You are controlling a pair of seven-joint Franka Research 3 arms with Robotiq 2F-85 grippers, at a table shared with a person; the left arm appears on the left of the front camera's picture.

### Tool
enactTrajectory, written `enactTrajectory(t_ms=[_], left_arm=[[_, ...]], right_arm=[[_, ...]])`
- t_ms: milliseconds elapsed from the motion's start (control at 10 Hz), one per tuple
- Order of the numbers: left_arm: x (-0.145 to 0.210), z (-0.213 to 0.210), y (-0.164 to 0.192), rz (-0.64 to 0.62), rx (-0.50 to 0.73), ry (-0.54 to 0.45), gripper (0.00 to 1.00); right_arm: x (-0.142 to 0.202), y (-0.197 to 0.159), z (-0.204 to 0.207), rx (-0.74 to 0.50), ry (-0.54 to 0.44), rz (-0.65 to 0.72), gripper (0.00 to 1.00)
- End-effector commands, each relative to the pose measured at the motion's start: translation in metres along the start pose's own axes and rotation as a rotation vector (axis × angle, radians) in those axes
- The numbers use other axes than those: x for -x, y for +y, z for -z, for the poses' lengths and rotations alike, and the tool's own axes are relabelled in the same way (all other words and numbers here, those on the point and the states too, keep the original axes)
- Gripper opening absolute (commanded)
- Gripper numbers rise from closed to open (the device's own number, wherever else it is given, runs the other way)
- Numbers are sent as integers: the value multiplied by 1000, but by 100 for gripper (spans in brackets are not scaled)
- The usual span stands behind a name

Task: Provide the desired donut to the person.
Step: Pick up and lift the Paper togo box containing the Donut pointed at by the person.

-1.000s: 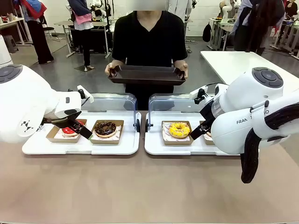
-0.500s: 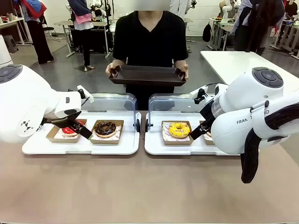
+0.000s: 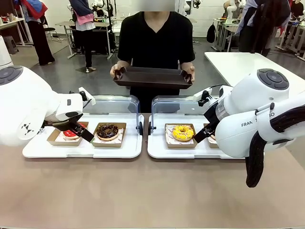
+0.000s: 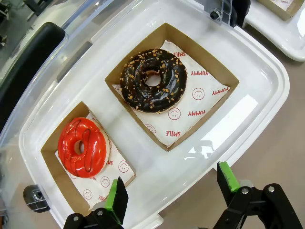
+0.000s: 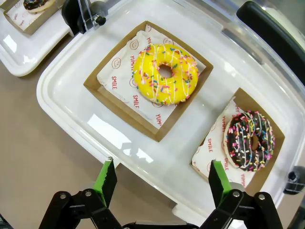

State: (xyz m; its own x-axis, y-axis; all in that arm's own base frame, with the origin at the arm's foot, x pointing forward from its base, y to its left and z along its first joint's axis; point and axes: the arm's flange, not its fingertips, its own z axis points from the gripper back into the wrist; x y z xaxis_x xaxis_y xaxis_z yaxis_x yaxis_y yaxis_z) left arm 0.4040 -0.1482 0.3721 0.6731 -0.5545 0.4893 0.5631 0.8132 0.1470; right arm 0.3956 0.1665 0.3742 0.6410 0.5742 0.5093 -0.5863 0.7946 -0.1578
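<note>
Left fingers (image 4: 116, 198) released, at white tray (image 4: 259, 102) near rim, just short of red donut (image 4: 82, 147) and chocolate donut (image 4: 153, 80). Right fingers (image 5: 106, 181) released, short of yellow donut (image 5: 165, 74) and sprinkled donut (image 5: 250, 140). Bare table (image 3: 143, 191) nearside; person (image 3: 155, 38) at far side.

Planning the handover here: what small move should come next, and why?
Probably wait, with the left pincer and right pincer open as they are. The person holds the dark tray by both ends and points at nothing, so the choice is unclear.

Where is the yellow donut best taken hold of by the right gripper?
Probably the cardboard tray under it, pinching a low upright wall from above: the tray lies flat and open-topped, and that spares the yellow donut and its icing.
</note>
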Motion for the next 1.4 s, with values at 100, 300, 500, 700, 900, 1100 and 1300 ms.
enactTrajectory(t_ms=[100, 300, 500, 700, 900, 1100, 1300], left_arm=[[0, 0, 0, 0, 0, 0, 100], [0, 0, 0, 0, 0, 0, 100], [-37, -74, 5, 34, -15, -15, 100], [-54, -133, 4, 29, 20, 41, 100], [-80, -188, 13, 19, -5, 104, 100], [-85, -217, 14, -17, -22, 77, 100], [-82, -222, 15, 12, 5, 78, 100]], right_arm=[[0, 0, 0, 0, 0, 0, 100], [0, 0, 0, 0, 0, 0, 100], [-30, -13, -76, 35, 27, 13, 100], [-49, -26, -141, 67, 104, 16, 100], [-70, -32, -199, 105, 154, 24, 100], [-80, -27, -231, 144, 138, 29, 100], [-64, -35, -221, 89, 122, 12, 100]])
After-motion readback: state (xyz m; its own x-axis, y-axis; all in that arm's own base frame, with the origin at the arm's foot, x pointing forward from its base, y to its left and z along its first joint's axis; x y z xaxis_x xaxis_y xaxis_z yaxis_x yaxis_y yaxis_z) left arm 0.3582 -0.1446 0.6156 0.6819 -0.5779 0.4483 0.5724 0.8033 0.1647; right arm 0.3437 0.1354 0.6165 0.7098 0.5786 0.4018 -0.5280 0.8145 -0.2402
